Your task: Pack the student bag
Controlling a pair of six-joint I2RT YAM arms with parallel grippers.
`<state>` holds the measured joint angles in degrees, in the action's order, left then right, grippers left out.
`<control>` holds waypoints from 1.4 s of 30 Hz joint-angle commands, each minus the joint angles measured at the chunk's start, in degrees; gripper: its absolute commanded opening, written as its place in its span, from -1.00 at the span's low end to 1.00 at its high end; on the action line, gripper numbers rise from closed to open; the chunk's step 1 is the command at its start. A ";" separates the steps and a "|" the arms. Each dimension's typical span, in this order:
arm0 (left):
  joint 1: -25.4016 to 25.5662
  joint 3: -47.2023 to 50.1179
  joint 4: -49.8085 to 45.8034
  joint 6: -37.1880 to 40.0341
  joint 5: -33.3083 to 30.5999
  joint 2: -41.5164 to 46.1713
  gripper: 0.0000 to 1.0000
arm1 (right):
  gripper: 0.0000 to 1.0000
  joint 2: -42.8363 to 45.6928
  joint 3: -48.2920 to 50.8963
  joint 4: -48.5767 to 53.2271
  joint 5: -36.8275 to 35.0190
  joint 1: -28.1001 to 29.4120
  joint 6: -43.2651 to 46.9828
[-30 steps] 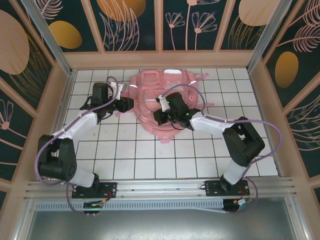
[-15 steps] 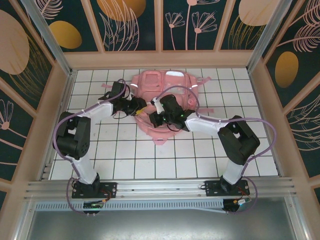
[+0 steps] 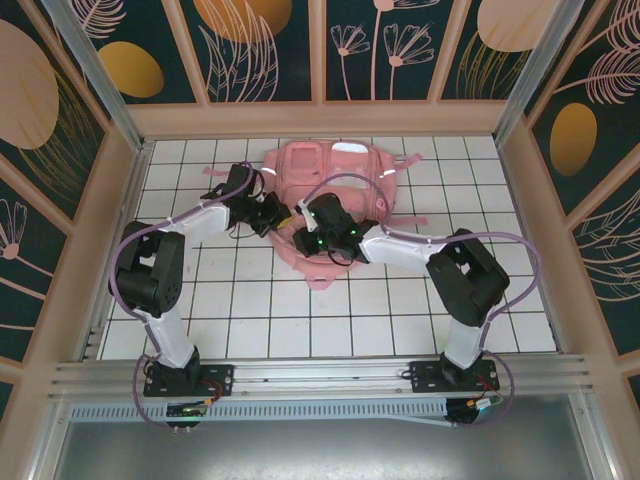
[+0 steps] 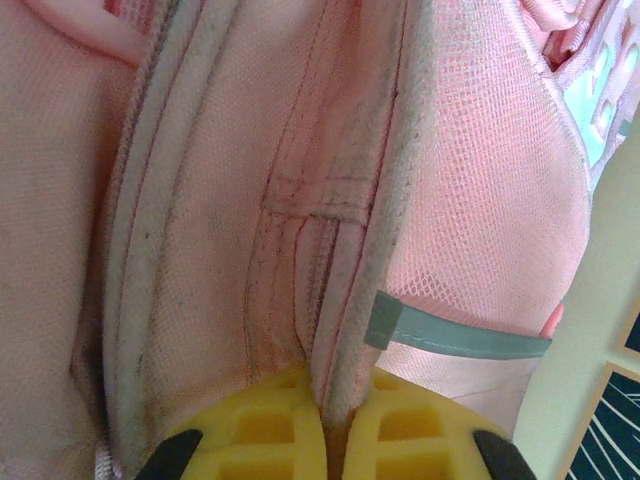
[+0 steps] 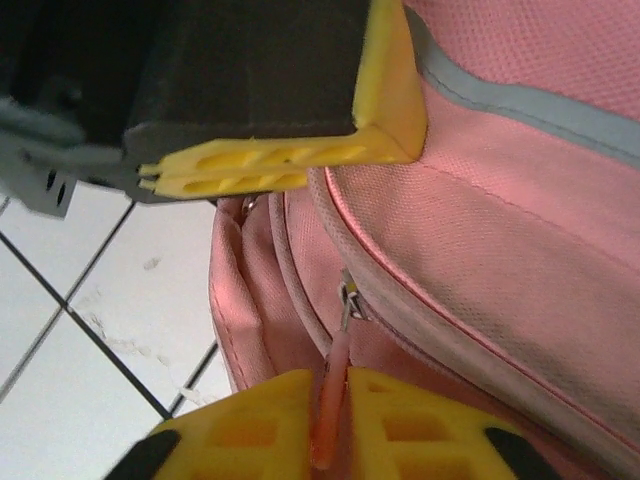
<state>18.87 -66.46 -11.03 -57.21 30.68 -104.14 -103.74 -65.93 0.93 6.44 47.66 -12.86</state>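
Your white tiled table (image 3: 250, 320) is boxed in by dark floral wall panels (image 3: 260, 50), with bare tiles open across its near half. The student bag (image 3: 335, 165) lies far-centre, close to the back wall. The left wrist view shows your left end effector (image 4: 325, 405) pressed onto a fold of bag piping beside a grey reflective strip (image 4: 450, 340). The right wrist view shows the right end effector (image 5: 335, 390) slightly open around the zipper pull (image 5: 330, 420).
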 commanded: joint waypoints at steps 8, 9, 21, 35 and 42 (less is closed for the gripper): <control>1.34 1.04 -3.93 -3.55 4.17 4.26 -1.00 | -0.34 -6.09 -9.64 6.86 -8.37 1.33 -9.18; 1.34 1.15 -3.68 -3.78 4.45 4.48 -1.00 | -0.32 -6.87 -10.63 7.94 -11.83 1.57 -10.60; 1.34 1.63 -3.72 -2.26 2.77 5.59 -1.00 | -1.00 -4.19 -8.64 11.56 -22.54 2.10 -24.33; -7.34 -7.79 -15.95 24.33 -7.06 -1.71 -1.00 | -1.00 10.58 9.92 17.84 -14.30 -9.11 0.00; -9.03 -29.23 -31.06 35.97 -18.44 -14.81 -0.84 | -1.00 11.22 11.13 10.63 -2.97 -7.94 7.61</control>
<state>13.47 -88.95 -37.06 -27.33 26.92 -115.61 -94.00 -55.96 8.84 -1.08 38.79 -9.63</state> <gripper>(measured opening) 0.052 0.040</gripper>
